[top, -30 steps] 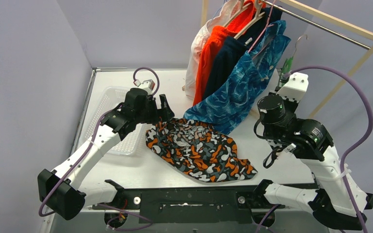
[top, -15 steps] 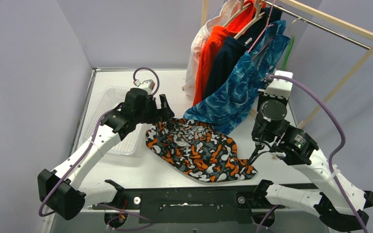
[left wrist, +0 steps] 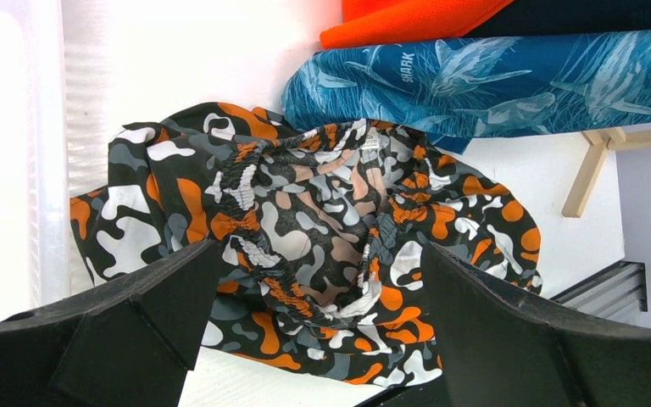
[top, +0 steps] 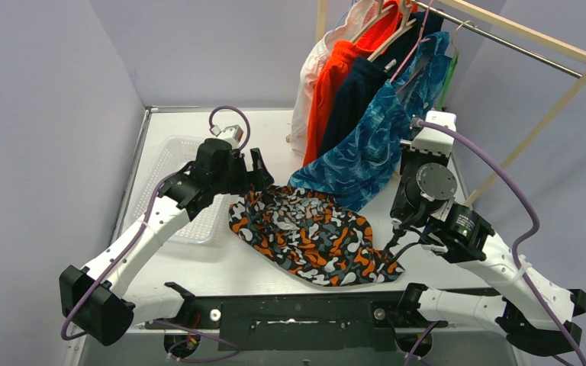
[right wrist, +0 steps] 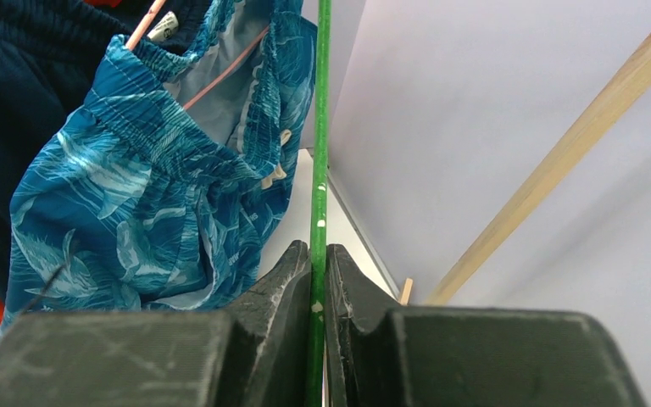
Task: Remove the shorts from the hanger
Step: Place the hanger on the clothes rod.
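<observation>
1. Camouflage shorts (top: 313, 236) in orange, black and grey lie crumpled on the white surface (top: 198, 259), off any hanger; the elastic waistband faces up.
2. Left pincer (left wrist: 319, 250) hovers well above the camouflage shorts; its fingers are spread wide, released, grasping nothing; a clear plastic tray (top: 160, 160) sits to its left.
3. Right pincer (right wrist: 316, 254) is clenched on the thin bar of a green hanger (right wrist: 319, 127); no fabric hangs on it.
4. Teal-blue shorts (top: 366, 145) hang from the wooden rack (top: 534, 38); their lower edge reaches the surface just beside the camouflage shorts.
5. Navy shorts (top: 351, 99), orange shorts (top: 332, 76) and white shorts (top: 309, 76) hang in a row behind the teal-blue shorts.
</observation>
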